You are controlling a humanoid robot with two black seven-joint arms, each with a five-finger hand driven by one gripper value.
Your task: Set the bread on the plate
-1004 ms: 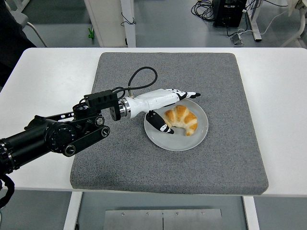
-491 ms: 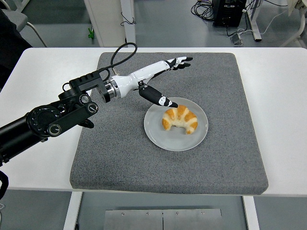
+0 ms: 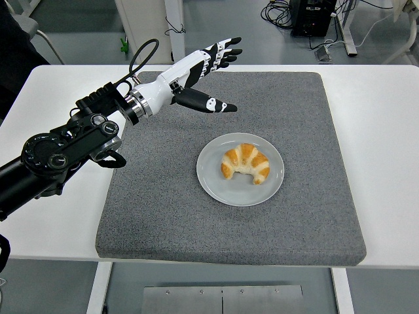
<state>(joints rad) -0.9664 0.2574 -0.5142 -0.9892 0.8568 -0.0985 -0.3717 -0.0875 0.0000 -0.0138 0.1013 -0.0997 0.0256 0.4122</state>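
Now that the golden crescent-shaped bread lies on the round grey plate, the left robot hand has lifted away up and back. Its fingers are spread and hold nothing, so the task looks done.

Open mat all around plate

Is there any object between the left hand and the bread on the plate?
No. The bread already lies on the plate; the open left hand is raised behind it, with only bare grey mat between them.
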